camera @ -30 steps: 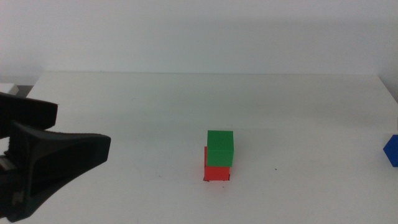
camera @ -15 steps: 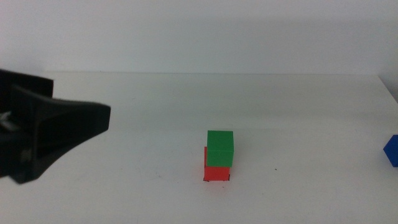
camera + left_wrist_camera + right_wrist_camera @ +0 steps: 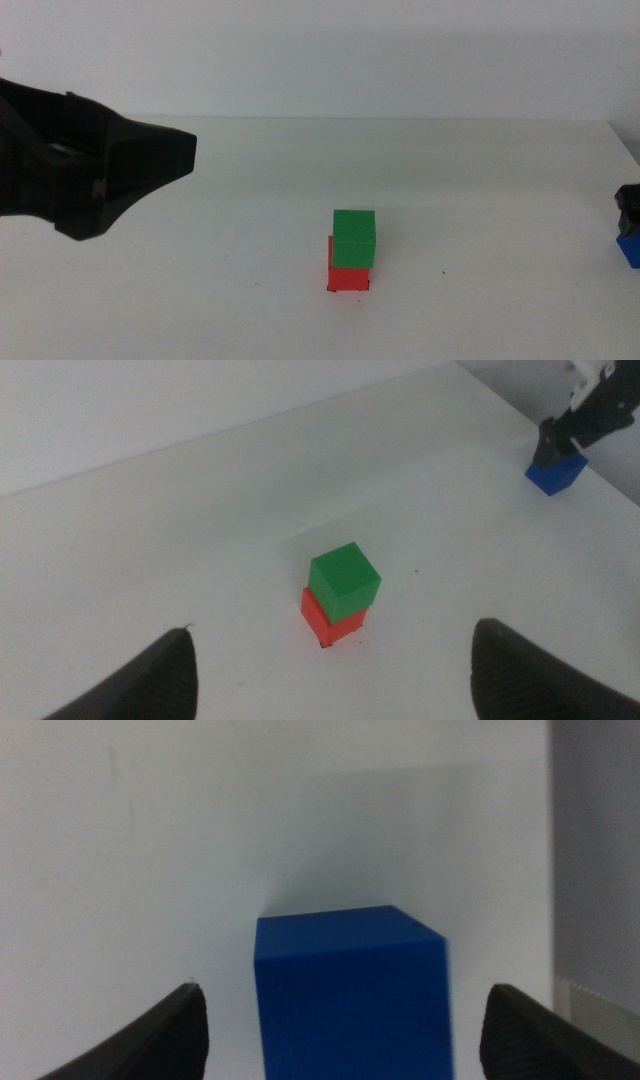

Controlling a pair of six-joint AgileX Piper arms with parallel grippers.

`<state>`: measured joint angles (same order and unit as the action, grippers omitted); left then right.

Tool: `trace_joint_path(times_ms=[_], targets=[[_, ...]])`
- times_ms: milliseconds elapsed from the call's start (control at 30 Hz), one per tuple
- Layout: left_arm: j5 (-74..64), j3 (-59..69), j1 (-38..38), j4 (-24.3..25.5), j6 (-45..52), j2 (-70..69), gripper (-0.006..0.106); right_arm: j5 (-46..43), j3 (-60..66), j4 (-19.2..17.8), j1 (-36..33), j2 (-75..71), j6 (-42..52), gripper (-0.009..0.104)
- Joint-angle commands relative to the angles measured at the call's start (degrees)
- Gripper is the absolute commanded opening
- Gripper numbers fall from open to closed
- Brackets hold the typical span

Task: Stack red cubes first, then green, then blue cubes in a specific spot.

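Note:
The green cube (image 3: 354,237) sits on the red cube (image 3: 347,278), slightly offset, at the table's front middle. The red cube stands on the black corner marks (image 3: 329,290). The stack also shows in the left wrist view, green (image 3: 344,577) over red (image 3: 330,623). The blue cube (image 3: 630,248) lies at the far right edge. My right gripper (image 3: 628,202) hangs just above it, open, with a jaw on each side of the blue cube (image 3: 350,992). My left gripper (image 3: 170,160) is open and empty, raised well left of the stack.
A lone black speck (image 3: 443,271) lies on the white table (image 3: 480,180) right of the stack. The table's right edge runs close to the blue cube (image 3: 555,473). A plain wall stands behind the table.
My left gripper has risen and swung up away from the table. My right gripper has come into the middle view at the right edge, above the blue cube. The cubes have not moved.

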<state>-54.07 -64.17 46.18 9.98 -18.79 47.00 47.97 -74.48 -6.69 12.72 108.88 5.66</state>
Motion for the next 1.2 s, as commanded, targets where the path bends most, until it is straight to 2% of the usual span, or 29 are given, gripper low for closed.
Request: trace_joint_path(times_ms=[0, 100, 133, 267, 333, 433, 567, 667, 767, 967, 1067, 1167], targets=[[0.71, -0.5, -0.05, 0.28, -1.16, 0.13, 0.094, 0.47, -0.71, -1.0, 0.5, 1.67, 0.6, 0.091], [0.71, -0.5, -0.05, 0.05, -1.56, 0.13, 0.094, -0.48, -0.71, -1.09, 0.5, 3.98, 0.69, 0.077], [0.71, -0.5, -0.05, 0.05, -1.7, 0.13, 0.094, -1.32, -0.71, -1.24, 0.5, 4.4, 0.55, 0.064], [0.71, -0.5, -0.05, 0.05, -2.21, 0.13, 0.094, -0.39, -0.71, -0.93, -0.31, 3.81, -1.93, -0.003], [0.84, -0.5, -0.05, -0.08, -2.32, 0.13, 0.094, 2.07, -0.98, -1.87, -2.27, 1.46, -6.26, 0.001], [0.84, -0.5, -0.05, -0.08, -2.32, 0.01, 0.094, 8.82, -2.83, -2.27, -9.41, -4.55, -15.06, 0.001], [0.84, -0.5, -0.05, 1.4, -2.32, 0.02, 0.094, 21.32, -9.25, -5.14, -26.6, -9.59, -31.52, 0.001], [0.84, -0.5, -0.05, 3.45, -2.32, 0.02, 0.094, 21.99, -14.33, -9.81, -39.48, -9.42, -41.99, 0.001], [0.73, -0.5, -0.05, 3.72, -2.32, 0.02, 0.094, 21.99, -18.44, -11.87, -49.43, -7.56, -49.31, 0.001], [0.95, -0.5, -0.05, 3.72, -2.32, 0.02, 0.094, 21.99, -24.55, -12.01, -59.32, -2.74, -56.97, 0.001], [0.95, -0.5, -0.05, 3.72, -2.32, 0.02, 0.094, 21.99, -25.69, -11.95, -60.74, -0.85, -58.32, 0.001], [0.95, -0.5, -0.05, 3.72, -2.32, 0.02, 0.094, 21.99, -25.68, -8.88, -60.04, 0.35, -58.55, 0.001]])
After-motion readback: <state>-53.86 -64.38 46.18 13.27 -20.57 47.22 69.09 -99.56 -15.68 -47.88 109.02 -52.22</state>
